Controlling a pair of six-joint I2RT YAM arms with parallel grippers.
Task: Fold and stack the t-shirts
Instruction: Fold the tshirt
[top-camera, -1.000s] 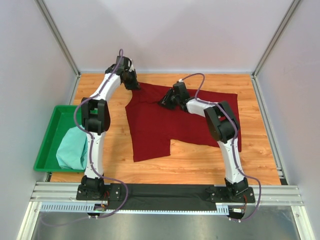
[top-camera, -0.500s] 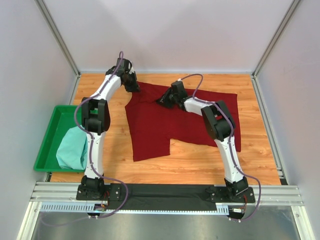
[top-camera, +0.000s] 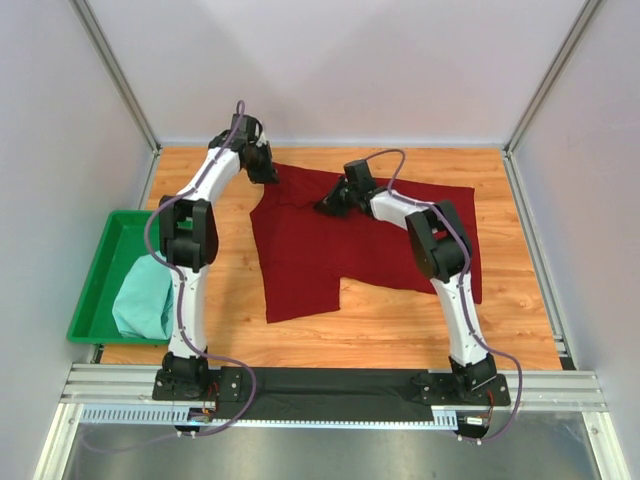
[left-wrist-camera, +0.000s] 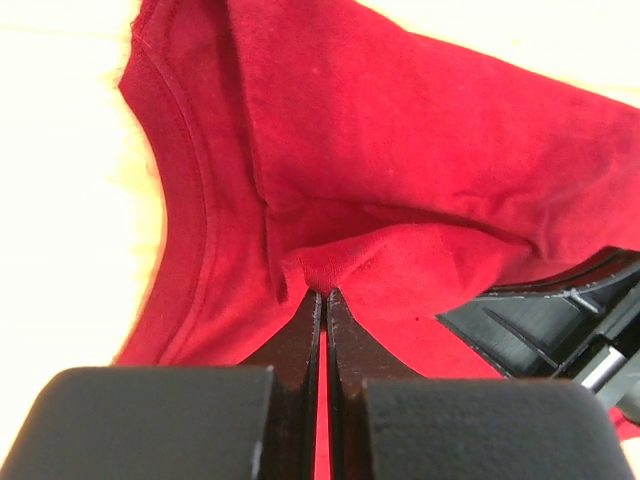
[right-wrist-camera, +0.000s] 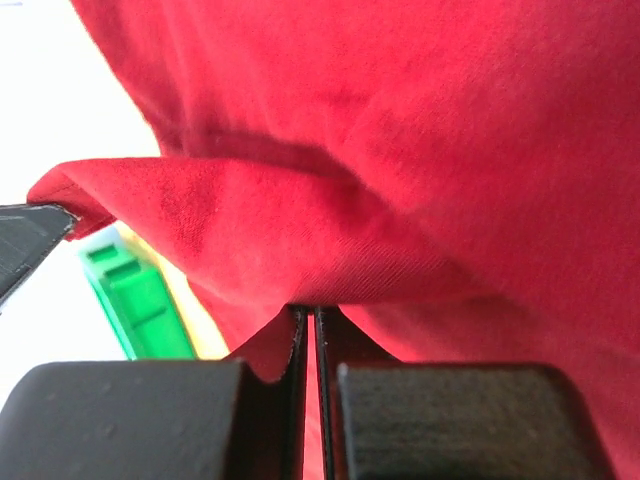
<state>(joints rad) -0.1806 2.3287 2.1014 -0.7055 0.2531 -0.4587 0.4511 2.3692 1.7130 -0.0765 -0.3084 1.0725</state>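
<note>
The dark red t-shirt (top-camera: 330, 250) lies spread on the wooden table, partly folded. My left gripper (top-camera: 272, 177) is shut on the dark red t-shirt (left-wrist-camera: 420, 150) at its far left corner beside the collar; a pinch of cloth sits between the fingers. My right gripper (top-camera: 322, 207) is shut on a fold of the dark red t-shirt (right-wrist-camera: 420, 150) near the collar's right side, a ridge of cloth raised above its fingertips (right-wrist-camera: 295, 320). The pale mint t-shirt (top-camera: 145, 297) lies crumpled in the green tray (top-camera: 95, 280) at the left.
The green tray sits by the table's left edge, also showing in the right wrist view as the green tray (right-wrist-camera: 140, 300). Enclosure walls and metal posts (top-camera: 120, 80) ring the table. Bare wood (top-camera: 400, 325) shows in front of the shirt.
My right gripper has shut on the red cloth near the collar and shifted slightly left. The left gripper stays shut on its corner.
</note>
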